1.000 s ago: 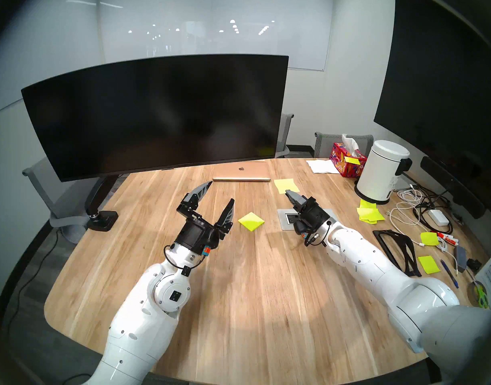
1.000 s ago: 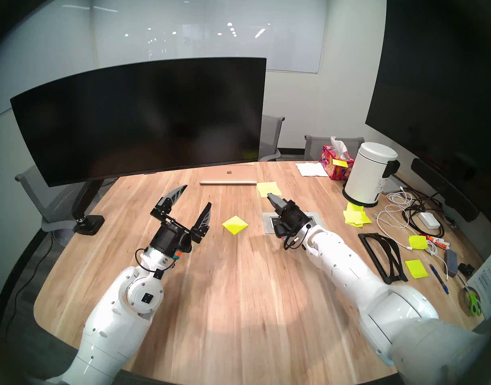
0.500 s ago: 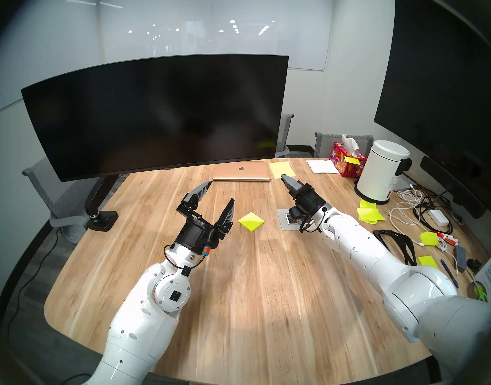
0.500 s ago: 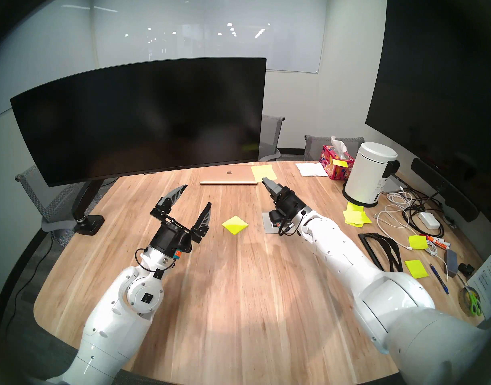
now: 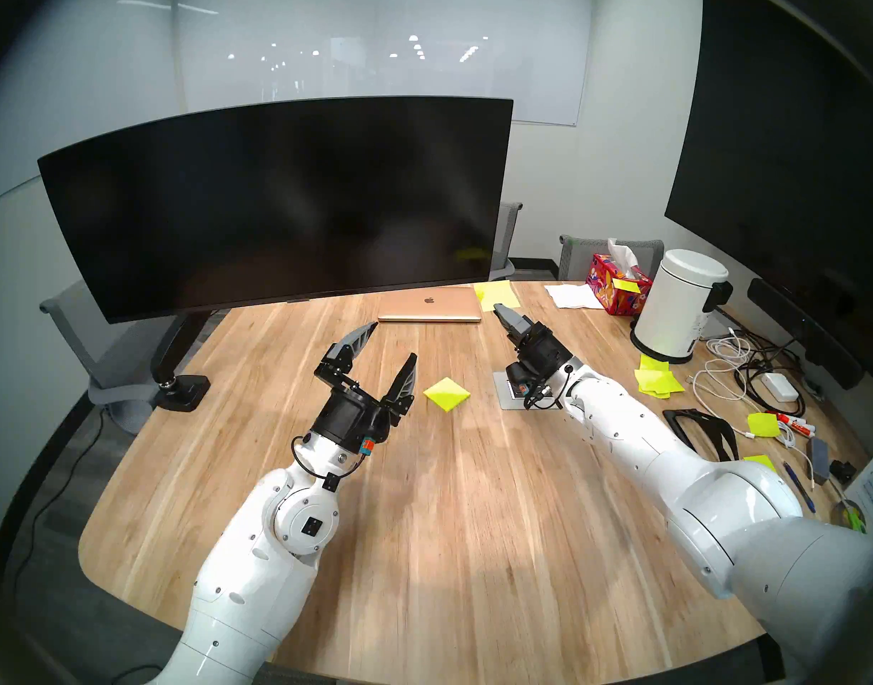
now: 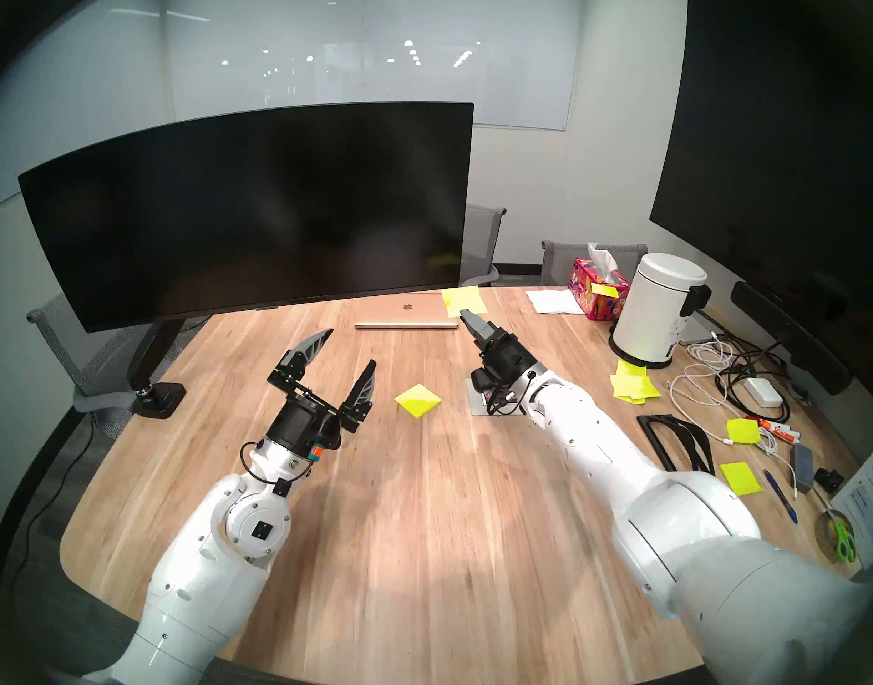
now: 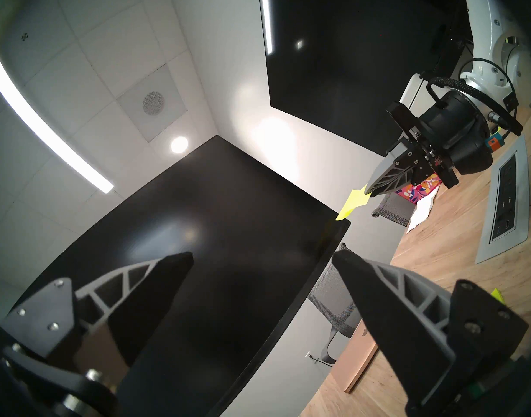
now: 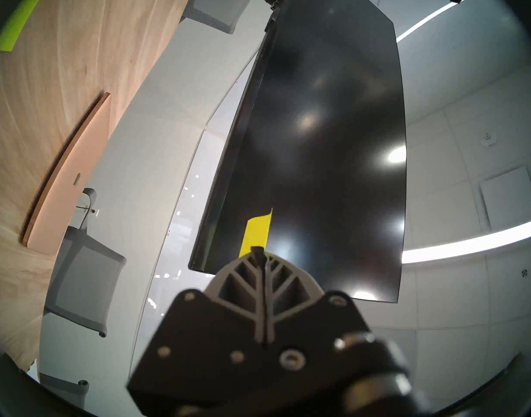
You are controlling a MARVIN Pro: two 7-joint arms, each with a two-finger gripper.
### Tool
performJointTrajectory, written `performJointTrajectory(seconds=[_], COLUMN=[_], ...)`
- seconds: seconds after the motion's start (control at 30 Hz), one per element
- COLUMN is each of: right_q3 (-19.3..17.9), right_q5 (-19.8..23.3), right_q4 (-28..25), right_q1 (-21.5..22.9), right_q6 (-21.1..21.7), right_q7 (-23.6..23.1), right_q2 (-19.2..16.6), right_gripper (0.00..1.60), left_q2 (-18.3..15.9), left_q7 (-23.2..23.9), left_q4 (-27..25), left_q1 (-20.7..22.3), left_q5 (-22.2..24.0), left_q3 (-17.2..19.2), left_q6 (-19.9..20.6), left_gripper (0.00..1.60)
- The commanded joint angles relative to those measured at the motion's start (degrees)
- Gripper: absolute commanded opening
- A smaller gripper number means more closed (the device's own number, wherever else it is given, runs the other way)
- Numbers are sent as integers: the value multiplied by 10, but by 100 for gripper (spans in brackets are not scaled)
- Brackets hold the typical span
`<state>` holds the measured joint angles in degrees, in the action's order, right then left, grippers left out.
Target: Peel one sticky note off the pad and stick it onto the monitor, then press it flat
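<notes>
The neon yellow-green pad [image 5: 446, 394] [image 6: 418, 400] lies on the wooden table, just right of my left gripper [image 5: 394, 342] [image 6: 351, 348] [image 7: 261, 257], which hovers open and empty. My right gripper [image 5: 498, 309] [image 6: 465, 316] [image 7: 371, 190] [image 8: 259, 251] is shut on one edge of a single sticky note [image 5: 496, 293] [image 6: 461, 299] [image 7: 353, 202] [image 8: 256, 234]. It holds the note in the air, sticking out past the fingertips. The note is close to the lower right corner of the wide curved black monitor [image 5: 276, 204] [image 6: 246, 214] [image 7: 213, 242] [image 8: 318, 136]; I cannot tell whether it touches the screen.
A closed gold laptop [image 5: 429, 306] lies below the monitor's right end. To the right are a tissue box [image 5: 617, 286], a white bin [image 5: 681, 306], loose yellow notes [image 5: 656, 380], cables [image 5: 741, 372] and a large flat screen [image 5: 795, 125]. A power outlet plate [image 5: 503, 397] sits under my right wrist.
My right gripper has carried the sticky note up, away from me and leftward, from over the table to beside the monitor's lower right corner. The left arm and the pad have stayed still.
</notes>
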<state>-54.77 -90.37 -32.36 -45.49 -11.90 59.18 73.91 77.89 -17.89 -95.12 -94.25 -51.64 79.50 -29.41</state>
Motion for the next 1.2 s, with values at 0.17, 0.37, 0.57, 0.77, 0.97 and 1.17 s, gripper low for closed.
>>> performJointTrajectory(seconds=[0.17,0.37,0.57,0.77,0.97,1.17], right_q3=[-16,-22,-24,-23,-20,-19], right_q5=[-3,-3,-4,-7,-11,-13], right_q4=[-96,-116,-122,-112,-84,-48], right_q1=[-32,-34,-29,-15,4,22], right_q6=[51,57,58,58,56,53], right_q7=[22,12,8,0,-4,1], right_q2=[-13,-11,-4,4,15,27], right_gripper=[0,0,0,0,0,0], left_q2=[2,2,2,3,3,3], left_q7=[-3,-3,-3,-3,-3,-3], left_q4=[-15,-15,-15,-15,-15,-14], left_q1=[2,2,2,2,2,2], left_q5=[-2,-2,-2,-2,-2,-2], left_q3=[0,0,0,0,0,0], left_q6=[0,0,0,0,0,0], left_gripper=[160,160,160,160,160,160])
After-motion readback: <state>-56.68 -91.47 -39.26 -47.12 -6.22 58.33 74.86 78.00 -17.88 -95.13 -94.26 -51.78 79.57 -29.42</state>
